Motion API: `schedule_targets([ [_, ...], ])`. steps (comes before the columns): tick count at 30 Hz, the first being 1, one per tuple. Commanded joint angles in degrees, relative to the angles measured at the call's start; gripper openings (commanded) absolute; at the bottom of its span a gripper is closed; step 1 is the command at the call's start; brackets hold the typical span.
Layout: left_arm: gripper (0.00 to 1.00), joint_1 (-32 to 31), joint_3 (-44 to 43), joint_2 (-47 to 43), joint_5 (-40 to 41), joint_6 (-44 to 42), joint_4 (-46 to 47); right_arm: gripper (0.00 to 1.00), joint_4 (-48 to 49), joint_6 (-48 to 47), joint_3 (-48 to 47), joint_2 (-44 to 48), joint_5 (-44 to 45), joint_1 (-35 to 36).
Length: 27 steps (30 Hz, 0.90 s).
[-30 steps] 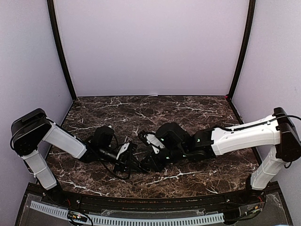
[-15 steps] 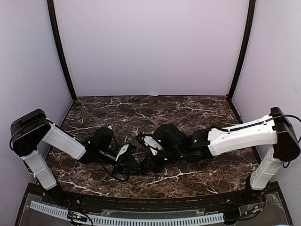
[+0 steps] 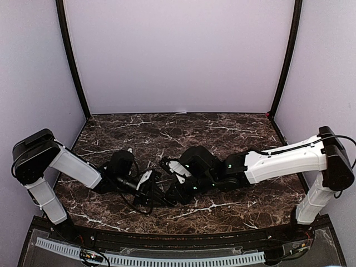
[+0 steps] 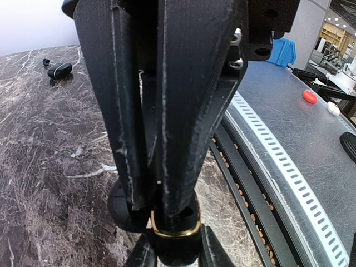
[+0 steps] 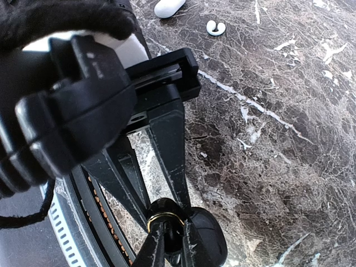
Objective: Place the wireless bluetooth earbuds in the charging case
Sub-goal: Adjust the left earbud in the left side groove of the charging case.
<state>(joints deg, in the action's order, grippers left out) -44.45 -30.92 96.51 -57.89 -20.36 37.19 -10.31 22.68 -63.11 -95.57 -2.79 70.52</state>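
A black charging case [image 4: 173, 247] with a gold rim stands open, its lid [image 5: 208, 239] hanging to one side. My left gripper [image 4: 161, 208] is shut on the case and holds it just above the marble near the table's front edge. My right gripper [image 5: 172, 245] reaches into the case's opening, its narrow jaws shut on a small black earbud [image 5: 173, 240] that is mostly hidden. In the top view the two grippers [image 3: 151, 188] [image 3: 169, 194] meet tip to tip. A white earbud [image 5: 215, 28] lies loose on the marble.
A white case [image 5: 169, 6] lies near the white earbud. A closed black case [image 4: 60, 70] with a tiny black bud [image 4: 45, 62] beside it sits farther off. The table's front edge and a slotted metal rail [image 4: 289, 172] run close beside the grippers.
The right arm has slid only very slightly to the left, its gripper already at the case held by the left gripper. The left arm has hardly moved.
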Motion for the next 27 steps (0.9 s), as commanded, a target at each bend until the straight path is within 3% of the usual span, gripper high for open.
schedule_targets([
  [1, 0.00, -0.55, -0.12, -2.38, -3.33, 0.05, 2.19, 0.11, 0.58, -1.27, -0.87, 0.06, 0.55, 0.43],
  [14, 0.00, -0.55, 0.44, -2.91, -3.20, -0.10, 3.00, 0.22, 2.11, -1.91, -0.58, 4.98, 0.79, 0.98],
  [18, 0.00, -0.55, 0.66, -2.91, -3.23, -0.40, 3.24, 0.31, 1.27, -1.62, -0.66, 7.17, 2.16, 0.94],
  [27, 0.00, -0.69, 4.56, -6.06, -3.30, -2.57, 8.66, 0.28, 1.74, -1.84, 2.55, 11.19, 2.28, 0.96],
])
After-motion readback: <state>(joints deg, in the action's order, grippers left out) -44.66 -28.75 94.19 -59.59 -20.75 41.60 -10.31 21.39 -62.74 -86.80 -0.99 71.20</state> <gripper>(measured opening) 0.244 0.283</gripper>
